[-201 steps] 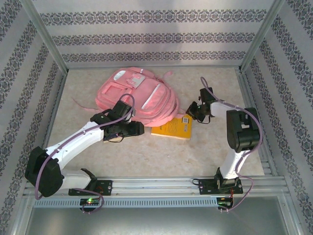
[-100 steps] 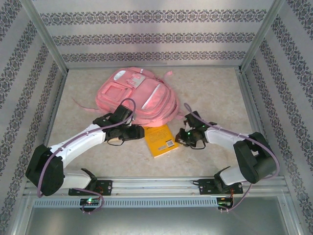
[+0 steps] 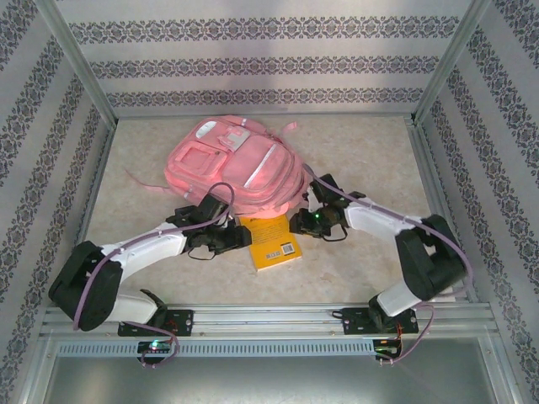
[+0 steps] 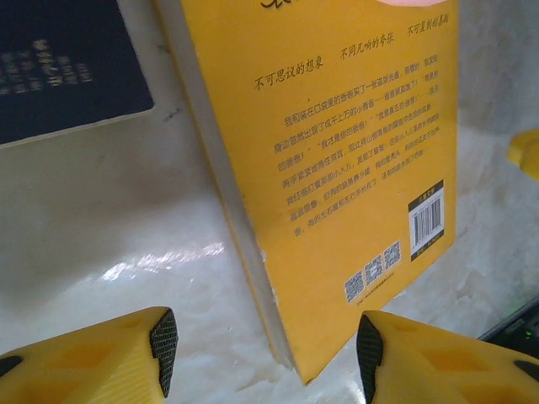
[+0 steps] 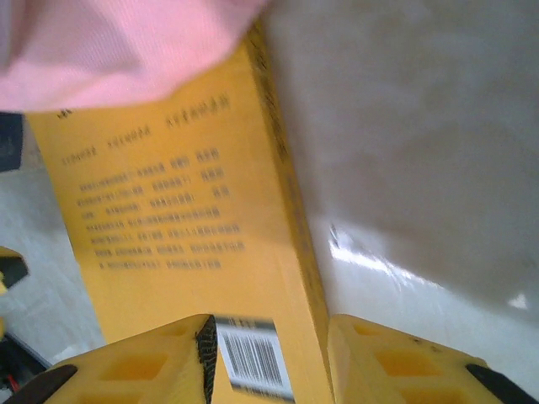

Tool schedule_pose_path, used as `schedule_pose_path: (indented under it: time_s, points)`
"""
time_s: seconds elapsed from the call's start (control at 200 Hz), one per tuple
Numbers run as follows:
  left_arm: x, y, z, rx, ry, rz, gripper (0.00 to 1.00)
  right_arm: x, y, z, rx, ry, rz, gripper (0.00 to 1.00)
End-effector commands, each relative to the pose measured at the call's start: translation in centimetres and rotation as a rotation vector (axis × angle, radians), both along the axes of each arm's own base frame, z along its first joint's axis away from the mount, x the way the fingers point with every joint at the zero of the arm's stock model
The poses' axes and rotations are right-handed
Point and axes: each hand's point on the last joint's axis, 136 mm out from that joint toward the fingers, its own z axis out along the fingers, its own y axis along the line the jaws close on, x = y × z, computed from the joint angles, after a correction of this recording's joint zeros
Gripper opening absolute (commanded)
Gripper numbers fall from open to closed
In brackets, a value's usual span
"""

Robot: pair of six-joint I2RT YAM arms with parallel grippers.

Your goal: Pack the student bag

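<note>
The student bag, big and pink, lies flat at the back middle of the table; a fold of it hangs over the top of the right wrist view. A yellow book lies flat just in front of it, back cover and barcode up. My left gripper sits at the book's left edge; its fingers stand open around the near corner of the yellow book, left gripper low over the table. My right gripper is at the book's right corner, open, and the right gripper straddles the barcode corner of the yellow book.
A dark blue book lies on the table left of the yellow one. Patterned walls and metal posts fence the table on three sides. An aluminium rail runs along the near edge.
My right arm swung down and left from the back right, and the yellow book slid left and turned. The right jaws widened. My left gripper shifted slightly toward the book.
</note>
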Motion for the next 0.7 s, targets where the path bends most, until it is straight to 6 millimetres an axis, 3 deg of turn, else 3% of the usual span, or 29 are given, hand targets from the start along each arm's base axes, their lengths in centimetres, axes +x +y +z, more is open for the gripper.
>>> schedule_pose_path:
  time_s: [0.0, 0.14, 0.355, 0.565, 0.694]
  points:
    - [1.5, -1.4, 0.1, -0.101, -0.015, 0.039, 0.58, 1.0, 1.6, -0.6, 0.055, 0.007, 0.068, 0.40]
    - [1.6, -1.6, -1.3, -0.101, 0.012, 0.045, 0.57, 1.2, 1.9, -2.1, 0.045, 0.040, 0.082, 0.39]
    - [1.6, -1.6, -3.0, -0.080, 0.049, 0.051, 0.55, 0.2, 3.2, -2.2, 0.098, 0.068, 0.105, 0.38]
    - [1.8, -2.5, -3.5, -0.112, 0.069, 0.034, 0.52, -1.3, 5.4, -1.3, 0.237, 0.128, 0.120, 0.38]
    - [1.5, -2.8, -3.5, -0.124, 0.082, 0.012, 0.44, -1.5, 6.2, 0.5, 0.349, 0.142, 0.105, 0.38]
